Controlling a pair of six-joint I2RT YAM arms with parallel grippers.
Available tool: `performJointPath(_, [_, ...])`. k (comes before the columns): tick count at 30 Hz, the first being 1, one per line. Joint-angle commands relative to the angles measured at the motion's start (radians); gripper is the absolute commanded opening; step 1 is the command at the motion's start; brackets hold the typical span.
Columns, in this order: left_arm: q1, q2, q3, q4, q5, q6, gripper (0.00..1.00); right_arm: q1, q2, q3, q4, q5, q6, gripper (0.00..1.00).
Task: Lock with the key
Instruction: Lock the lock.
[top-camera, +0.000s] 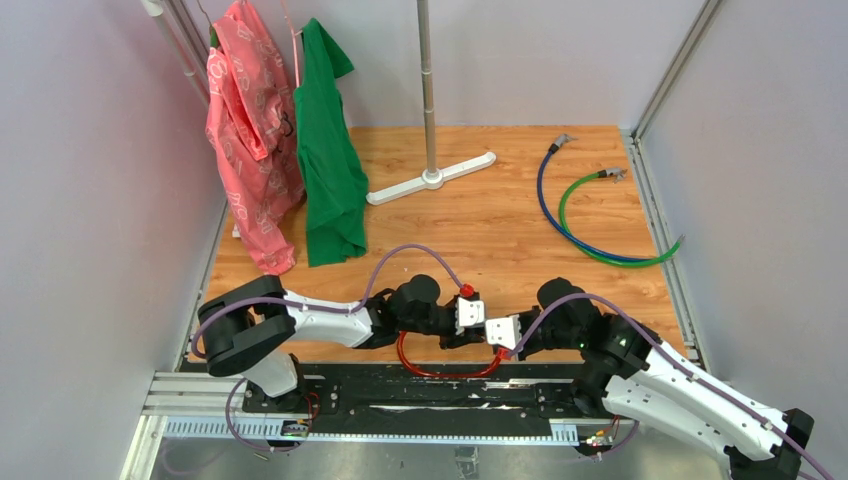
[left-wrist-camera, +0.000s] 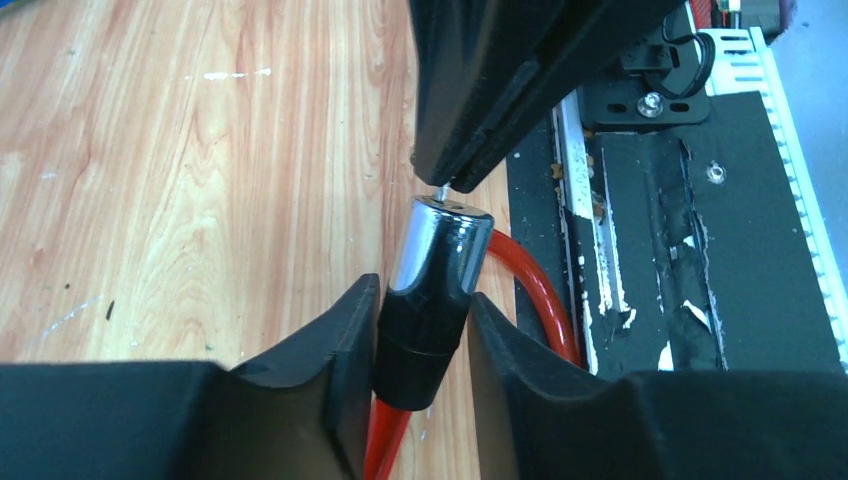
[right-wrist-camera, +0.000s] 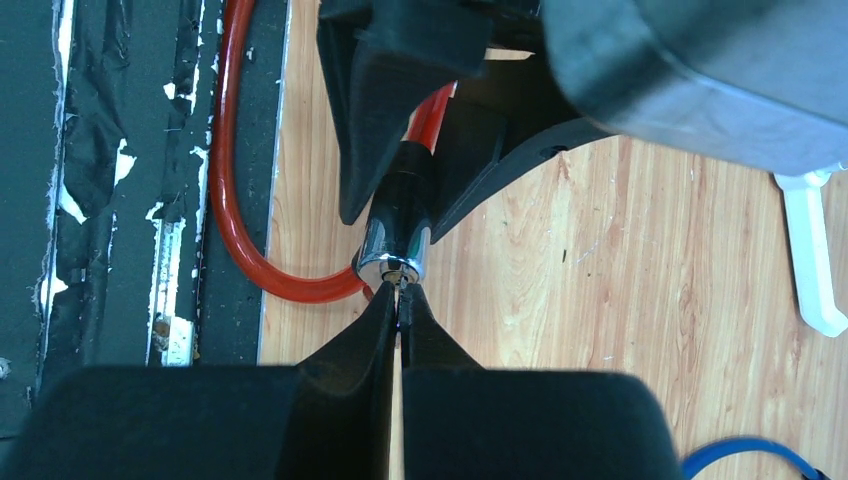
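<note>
the left arm (top-camera: 310, 316) reaches right across the wooden tabletop (top-camera: 480, 230), its jaws grasping the black barrel of the lock (left-wrist-camera: 428, 300), one finger (left-wrist-camera: 330, 345) pressed to each side, the red cable (left-wrist-camera: 530, 290) trailing from it. at the lock's chrome face sits the key (left-wrist-camera: 441, 189), its tip at the keyhole, pinched between the clenched jaws of the right arm (top-camera: 680, 390), which meets the lock head-on.
</note>
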Motion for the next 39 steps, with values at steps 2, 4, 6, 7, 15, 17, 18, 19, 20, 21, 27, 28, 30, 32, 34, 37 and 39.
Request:
performJointPath(2, [-0.008, 0.020, 0.029, 0.039, 0.022, -0.002, 0.27, -0.001, 0.000, -0.039, -0.094, -0.066, -0.014, 0.00])
performJointPath(4, [-0.008, 0.025, 0.032, 0.039, 0.037, -0.020, 0.16, -0.002, -0.001, -0.039, -0.094, -0.067, -0.014, 0.00])
performJointPath(6, [-0.008, 0.026, 0.034, 0.039, 0.042, -0.043, 0.03, -0.001, -0.001, -0.037, -0.095, -0.068, -0.014, 0.00])
performJointPath(7, [-0.008, 0.025, 0.034, 0.039, 0.042, -0.058, 0.00, -0.001, -0.003, -0.037, -0.096, -0.069, -0.015, 0.00])
performJointPath(15, [-0.008, 0.016, 0.029, -0.003, 0.013, -0.095, 0.00, -0.002, 0.002, 0.040, -0.204, -0.064, -0.038, 0.52])
performJointPath(17, [-0.007, 0.013, 0.026, -0.008, 0.010, -0.091, 0.00, -0.001, 0.001, 0.083, -0.243, -0.036, -0.047, 0.59])
performJointPath(18, [-0.007, 0.012, 0.025, -0.008, 0.012, -0.092, 0.00, -0.001, 0.000, 0.098, -0.260, -0.025, -0.047, 0.60])
performJointPath(19, [-0.007, 0.012, 0.025, -0.009, 0.014, -0.093, 0.00, -0.001, -0.001, 0.110, -0.267, -0.015, -0.043, 0.60])
performJointPath(20, [-0.007, 0.013, 0.024, -0.011, 0.014, -0.093, 0.00, -0.002, -0.003, 0.117, -0.268, -0.009, -0.039, 0.61])
performJointPath(21, [-0.007, 0.011, 0.023, -0.013, 0.014, -0.093, 0.00, -0.002, -0.002, 0.121, -0.267, -0.003, -0.034, 0.61])
performJointPath(27, [-0.005, 0.014, 0.023, -0.020, 0.027, -0.089, 0.00, -0.003, 0.062, 0.129, -0.217, 0.079, 0.023, 0.59])
performJointPath(28, [-0.005, 0.016, 0.018, -0.020, 0.039, -0.087, 0.00, -0.003, 0.096, 0.144, -0.215, 0.091, 0.030, 0.58])
performJointPath(30, [-0.005, 0.016, 0.016, -0.023, 0.049, -0.083, 0.00, -0.003, 0.096, 0.158, -0.207, 0.088, 0.042, 0.57])
performJointPath(32, [-0.005, 0.017, 0.014, -0.022, 0.050, -0.082, 0.00, -0.005, 0.098, 0.173, -0.208, 0.085, 0.053, 0.57])
performJointPath(34, [-0.005, 0.019, 0.015, -0.023, 0.054, -0.081, 0.00, -0.011, 0.101, 0.181, -0.208, 0.082, 0.065, 0.57])
performJointPath(37, [-0.005, 0.021, 0.016, -0.023, 0.061, -0.079, 0.00, -0.024, 0.111, 0.181, -0.208, 0.077, 0.074, 0.53])
performJointPath(39, [-0.005, 0.019, 0.015, -0.023, 0.062, -0.078, 0.00, -0.029, 0.114, 0.184, -0.207, 0.093, 0.076, 0.47])
